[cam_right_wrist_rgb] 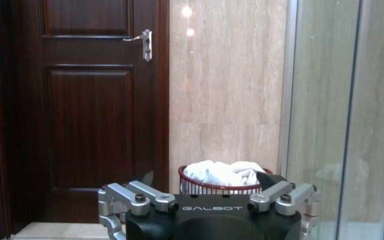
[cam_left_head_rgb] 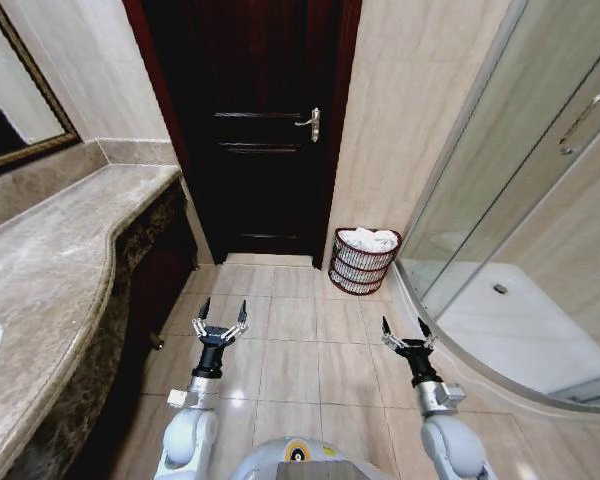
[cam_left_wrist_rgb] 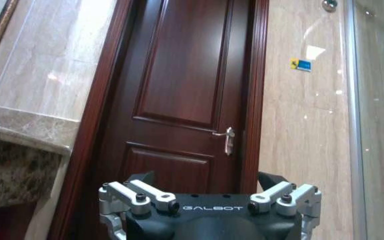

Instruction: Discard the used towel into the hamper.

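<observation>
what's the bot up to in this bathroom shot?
Nothing is being handled right now. The left gripper and right gripper are both open and empty, held out low over the tiled floor. The hamper stands ahead by the wall, between the dark door and the glass shower enclosure, with a white towel already lying in its top.

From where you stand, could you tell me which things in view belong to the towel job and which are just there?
Job:
hamper, on the floor against the wall by the door
white towel, already lying in the hamper
left tool and right tool, both open and empty, held low over the floor tiles

Just there:
door
counter
shower screen
mirror
</observation>
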Controlling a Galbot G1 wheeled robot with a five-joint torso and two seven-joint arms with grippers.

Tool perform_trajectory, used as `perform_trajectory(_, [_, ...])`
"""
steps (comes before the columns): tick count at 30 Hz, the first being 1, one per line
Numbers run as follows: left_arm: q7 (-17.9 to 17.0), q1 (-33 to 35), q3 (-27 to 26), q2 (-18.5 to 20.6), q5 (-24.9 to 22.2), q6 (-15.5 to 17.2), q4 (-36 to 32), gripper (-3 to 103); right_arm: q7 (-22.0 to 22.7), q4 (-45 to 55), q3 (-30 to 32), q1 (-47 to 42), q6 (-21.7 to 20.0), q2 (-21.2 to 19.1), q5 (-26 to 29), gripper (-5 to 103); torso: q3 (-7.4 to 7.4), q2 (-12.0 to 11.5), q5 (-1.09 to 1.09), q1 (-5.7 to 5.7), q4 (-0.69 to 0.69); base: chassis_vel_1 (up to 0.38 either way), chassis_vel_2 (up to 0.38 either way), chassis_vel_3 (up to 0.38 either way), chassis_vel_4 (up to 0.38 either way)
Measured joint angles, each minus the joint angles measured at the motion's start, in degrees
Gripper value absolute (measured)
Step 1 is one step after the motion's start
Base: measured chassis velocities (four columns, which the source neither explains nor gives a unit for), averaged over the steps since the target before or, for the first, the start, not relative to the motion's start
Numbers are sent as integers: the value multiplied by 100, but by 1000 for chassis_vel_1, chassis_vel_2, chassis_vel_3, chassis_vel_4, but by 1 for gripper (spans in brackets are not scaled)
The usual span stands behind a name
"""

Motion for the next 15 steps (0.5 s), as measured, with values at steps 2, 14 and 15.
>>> perform_trajectory(2, [6, 20, -7, -3, 42, -1, -12, 100, 6, 9, 1, -14, 6, 2, -15, 100, 0, 0, 0, 0, 0, -72, 82, 62, -85])
perform_trajectory(14, [41, 2, -15, -11, 26, -96, 17, 100, 64, -4, 9, -6, 97, 60, -89, 100, 0, 0, 0, -1, -1, -29, 0, 1, -37])
perform_trajectory(15, [63, 0, -22, 6, -32, -105, 22, 100, 71, -21, 10, 10, 116, 73, -89, 100, -1, 0, -1, -1, -2, -2, -35, -51, -18])
